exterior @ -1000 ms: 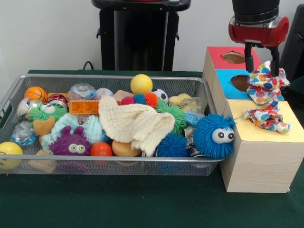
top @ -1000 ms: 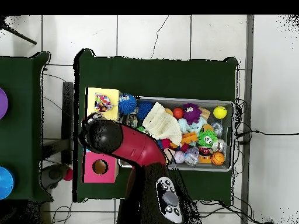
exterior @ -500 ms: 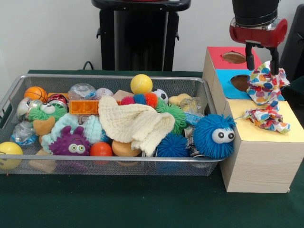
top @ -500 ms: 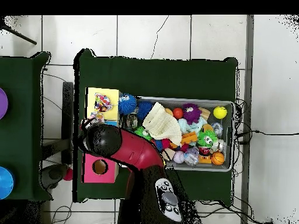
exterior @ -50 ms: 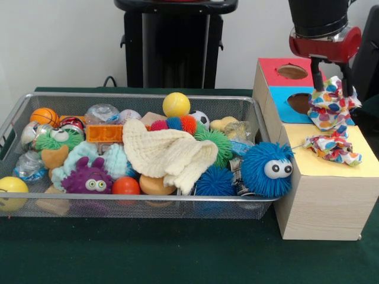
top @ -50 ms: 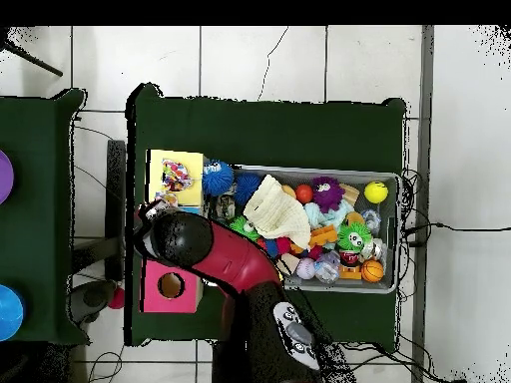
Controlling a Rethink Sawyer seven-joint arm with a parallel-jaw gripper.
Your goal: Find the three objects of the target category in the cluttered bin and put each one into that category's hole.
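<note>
Tool point(exterior @ -50 ms: 331, 74): front view, open at spotted cloth point(exterior @ -50 ms: 331, 106), which lies beside blue hole point(exterior @ -50 ms: 300, 103).
Box point(exterior @ -50 ms: 323, 195): second spotted cloth point(exterior @ -50 ms: 333, 148) lies on yellow top; red hole point(exterior @ -50 ms: 291, 71) behind.
Bin point(exterior @ -50 ms: 71, 204): cream knit cloth point(exterior @ -50 ms: 166, 152) on toys.
Overhead: arm point(top @ -50 ms: 215, 249) covers blue section; bin right of box.

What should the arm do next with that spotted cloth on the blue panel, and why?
Probably close the open jaws on the spotted cloth and ease it toward the hole in the blue panel. The gripper has its jaws open at the cloth's top, and the cloth lies just beside that hole, not yet in it. A second spotted cloth already lies on the yellow panel.
</note>
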